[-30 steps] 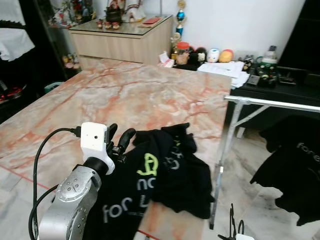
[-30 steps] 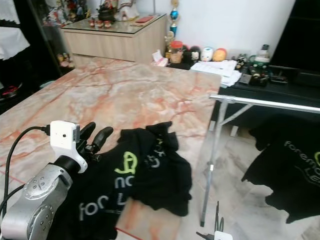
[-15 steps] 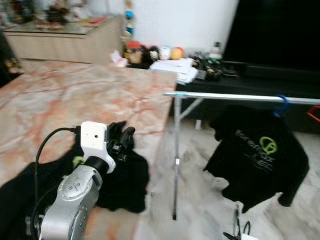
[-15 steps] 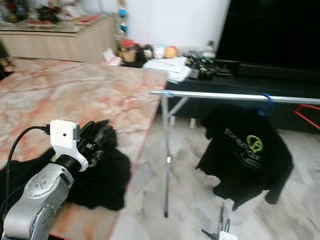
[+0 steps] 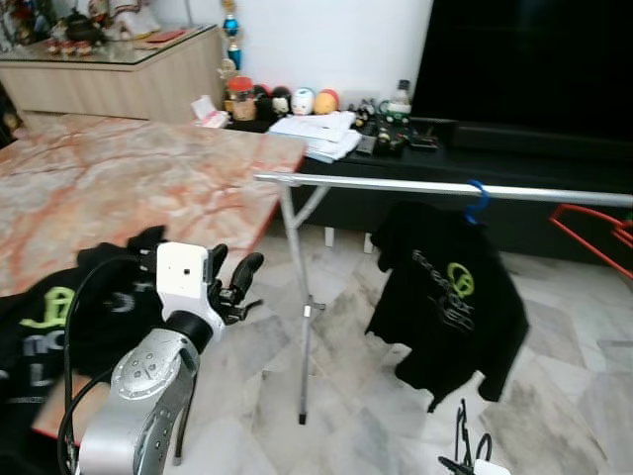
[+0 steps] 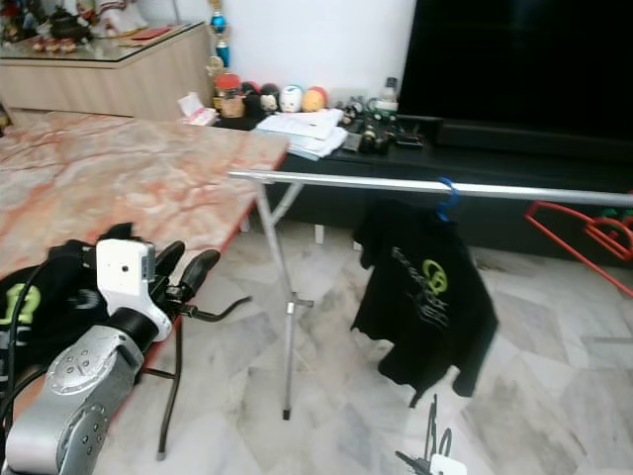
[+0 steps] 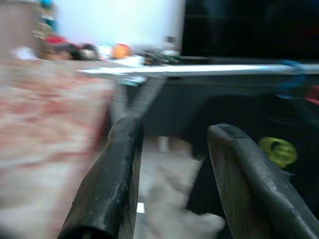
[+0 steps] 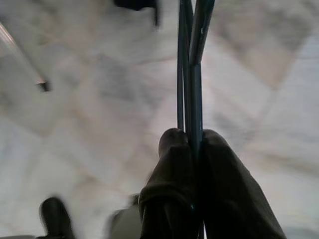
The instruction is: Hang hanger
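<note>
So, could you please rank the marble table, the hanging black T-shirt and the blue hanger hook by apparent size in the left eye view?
1. marble table
2. hanging black T-shirt
3. blue hanger hook

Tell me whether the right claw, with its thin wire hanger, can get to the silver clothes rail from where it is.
Probably not yet. The right claw, shut on the dark wire hanger, hangs well above the floor, well below the silver clothes rail. Nothing blocks the way up.

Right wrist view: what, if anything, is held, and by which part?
The right end effector pinches a thin wire hanger by its bunched wires.
</note>
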Controlling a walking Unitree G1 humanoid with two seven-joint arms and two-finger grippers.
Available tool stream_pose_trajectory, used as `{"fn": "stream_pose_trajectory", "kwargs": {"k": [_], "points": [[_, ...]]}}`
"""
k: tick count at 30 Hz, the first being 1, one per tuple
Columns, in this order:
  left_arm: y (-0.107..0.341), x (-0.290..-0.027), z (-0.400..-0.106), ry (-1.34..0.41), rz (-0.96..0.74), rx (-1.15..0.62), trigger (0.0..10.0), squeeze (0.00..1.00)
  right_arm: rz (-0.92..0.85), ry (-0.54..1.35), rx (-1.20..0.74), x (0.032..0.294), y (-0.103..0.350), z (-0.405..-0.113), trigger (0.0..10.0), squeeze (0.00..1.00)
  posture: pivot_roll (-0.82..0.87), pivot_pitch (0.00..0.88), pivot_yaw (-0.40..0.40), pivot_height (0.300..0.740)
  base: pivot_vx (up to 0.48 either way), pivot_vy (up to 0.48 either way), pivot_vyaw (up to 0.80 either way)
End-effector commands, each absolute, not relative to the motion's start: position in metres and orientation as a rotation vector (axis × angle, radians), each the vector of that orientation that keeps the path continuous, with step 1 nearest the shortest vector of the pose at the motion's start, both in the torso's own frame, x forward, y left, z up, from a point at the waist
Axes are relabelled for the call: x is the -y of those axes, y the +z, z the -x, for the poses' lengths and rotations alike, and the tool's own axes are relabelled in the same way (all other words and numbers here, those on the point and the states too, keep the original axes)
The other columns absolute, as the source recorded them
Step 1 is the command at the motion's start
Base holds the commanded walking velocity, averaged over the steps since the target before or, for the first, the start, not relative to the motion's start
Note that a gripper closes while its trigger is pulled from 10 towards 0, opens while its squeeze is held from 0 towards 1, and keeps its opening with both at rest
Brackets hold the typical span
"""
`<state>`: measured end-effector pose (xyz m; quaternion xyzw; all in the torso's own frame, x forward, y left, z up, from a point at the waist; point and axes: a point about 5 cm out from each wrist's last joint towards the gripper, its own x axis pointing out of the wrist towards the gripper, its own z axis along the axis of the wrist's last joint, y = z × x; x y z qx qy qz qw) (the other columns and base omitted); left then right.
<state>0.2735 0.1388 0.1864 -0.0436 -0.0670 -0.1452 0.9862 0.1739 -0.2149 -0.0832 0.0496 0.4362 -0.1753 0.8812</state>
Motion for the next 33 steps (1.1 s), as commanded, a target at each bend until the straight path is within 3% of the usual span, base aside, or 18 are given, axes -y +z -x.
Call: {"fn": "stream_pose_trajectory", "kwargs": {"k": [1,5,11,14,17,23,24,25,26,27,33], "points": [[0.184,-0.143,-0.272,-0.303,0.044,0.112,10.0,0.0,-0.113,-0.363,-0.901,0.212,-0.082,-0.177,10.0,0.0,0.13,0.054,0.047,0.74,0.0,0.0,0.0],[0.172,-0.14,-0.271,-0.356,0.008,0.047,10.0,0.0,-0.113,-0.349,-0.9,0.21,-0.082,-0.178,10.0,0.0,0.13,0.054,0.046,0.74,0.0,0.0,0.0],[0.147,-0.138,-0.265,-0.518,-0.186,-0.073,10.0,0.0,-0.056,-0.173,-0.9,0.197,-0.079,-0.19,10.0,0.0,0.12,0.058,0.042,0.74,0.0,0.0,0.0],[0.135,-0.137,-0.26,-0.7,-0.311,-0.161,10.0,0.0,0.057,0.128,-0.859,0.182,-0.069,-0.209,10.0,0.0,0.12,0.059,0.039,0.74,0.0,0.0,0.0],[0.125,-0.138,-0.252,-0.853,-0.387,-0.233,10.0,0.0,0.167,0.326,-0.813,0.184,-0.057,-0.226,10.0,0.0,0.11,0.061,0.033,0.74,0.0,0.0,0.0],[0.117,-0.142,-0.25,-0.914,-0.416,-0.281,10.0,0.0,0.24,0.483,-0.76,0.189,-0.042,-0.24,10.0,0.0,0.11,0.063,0.03,0.74,0.0,0.0,0.0],[0.115,-0.143,-0.251,-0.933,-0.441,-0.278,10.0,0.0,0.257,0.556,-0.733,0.189,-0.035,-0.246,10.0,0.0,0.1,0.066,0.029,0.74,0.0,0.0,0.0],[0.111,-0.143,-0.255,-0.973,-0.479,-0.261,10.0,0.0,0.342,0.764,-0.693,0.191,-0.019,-0.258,10.0,0.0,0.09,0.065,0.03,0.74,0.0,0.0,0.0],[0.111,-0.143,-0.255,-0.973,-0.479,-0.261,10.0,0.0,0.342,0.764,-0.693,0.191,-0.019,-0.258,10.0,0.0,0.09,0.065,0.03,0.74,0.0,0.0,0.0],[0.111,-0.142,-0.263,-0.962,-0.454,-0.235,10.0,0.0,0.411,0.925,-0.678,0.193,-0.006,-0.264,10.0,0.0,0.09,0.063,0.031,0.74,0.0,0.0,0.0],[0.106,-0.136,-0.265,-1.052,-0.426,-0.26,10.0,0.0,0.528,1.144,-0.668,0.198,0.018,-0.274,10.0,0.0,0.07,0.061,0.03,0.74,0.0,0.0,0.0]]}}
